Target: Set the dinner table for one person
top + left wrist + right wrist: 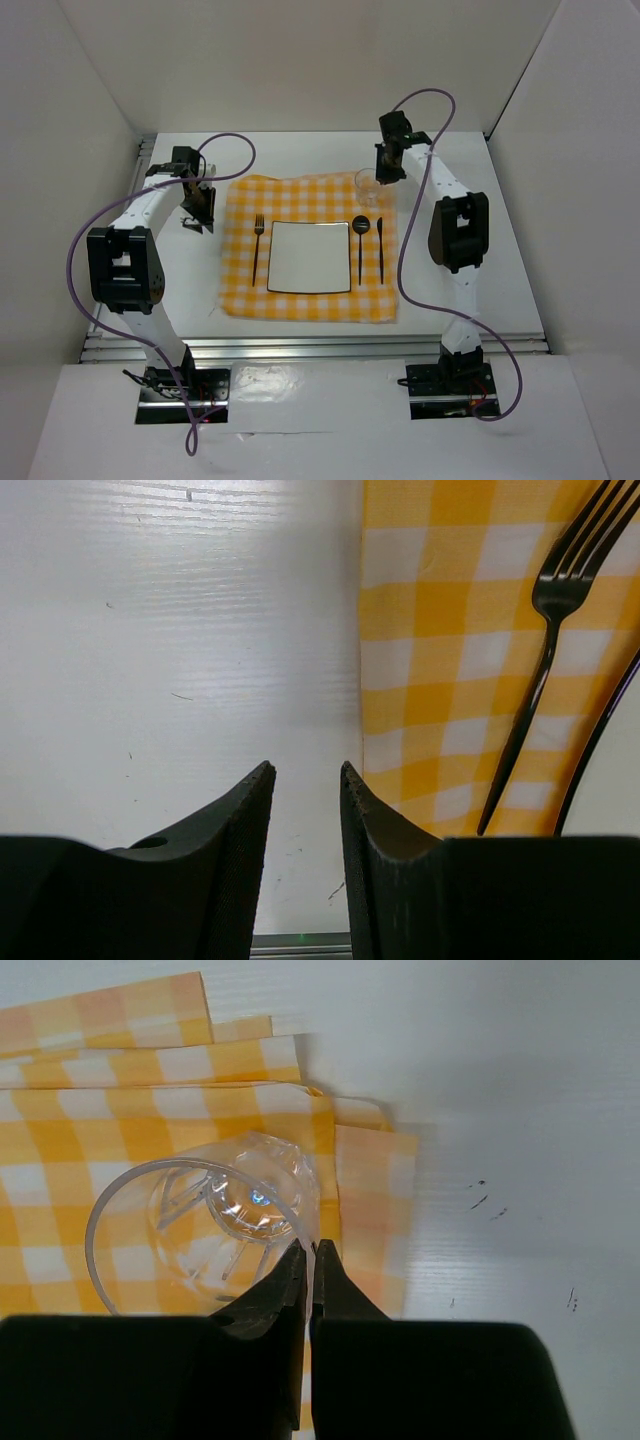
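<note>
At the right fingers (345, 1310): clenched on the near rim of a clear glass (200, 1230), with only the thin wall between the tips. Lower part of that wall blocked by the black finger bodies. Glass mouth-up over the far right corner of a yellow-and-white checked cloth (60, 1130). Impossible to tell whether resting on it or held just above. Cloth corner folded or layered beside the glass, number of layers hard to make out. From above, glass partly hidden behind the wrist.

At the left fingers (240, 820): released, parted, nothing in the gap but bare white surface (150, 630). Just to their right, the cloth's left edge, then a dark fork (545, 650), tines pointing away and clipped by the frame's top corner. Past the fork, only a dark-rimmed sliver of the plate (615, 800), the rest out of frame.

In the top view: square white plate in the middle of the cloth, fork to its left, dark spoon (360, 240) and knife (381, 248) side by side to its right, none touching it. Beneath everything, the surface, wide and plain, with an aluminium rail (320, 347) along its near edge.
</note>
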